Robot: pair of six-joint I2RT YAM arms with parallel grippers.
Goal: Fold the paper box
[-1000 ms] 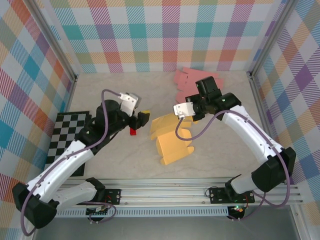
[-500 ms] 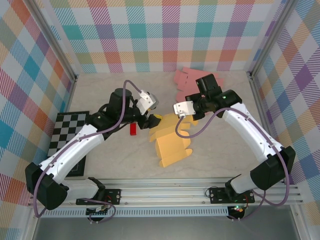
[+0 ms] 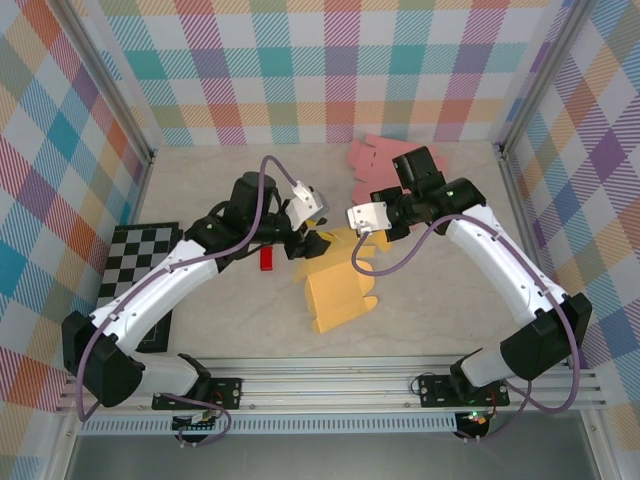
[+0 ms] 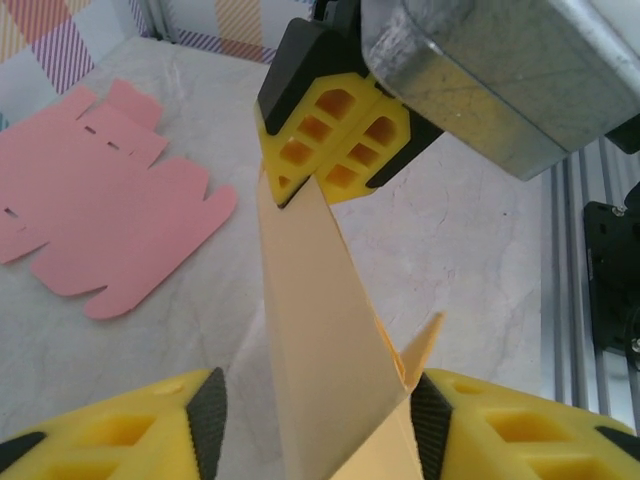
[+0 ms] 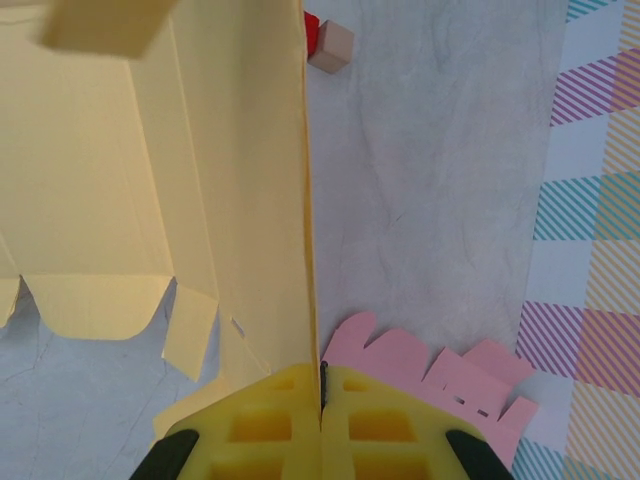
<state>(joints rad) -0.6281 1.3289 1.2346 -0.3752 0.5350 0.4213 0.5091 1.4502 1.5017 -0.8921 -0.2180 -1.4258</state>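
On desk [image 3: 450, 310] centre, yellow paper box [image 3: 335, 290]: partly folded, lower part lying flat, one panel lifted on edge between both pincers.
right pincer [image 5: 322, 398]: pinched tight on the edge of the raised panel, sheet running straight out from between the pads (same clamp visible from left wrist view, at the panel's top corner).
left pincer [image 4: 312, 425]: jaws wide, straddling the raised fold near its base; one pad right next to the sheet's edge, contact unclear.
pink cutout [image 3: 375, 160]: flat, unfolded, at far side of desk behind right pincer, apart from yellow paper box.
red block [image 3: 267, 260]: on desk just left of yellow paper box, close to left arm.
tan block [image 5: 330, 47]: small, just beside red block.
checkered mat [image 3: 130, 270]: at left edge of desk, partly covered by left arm.
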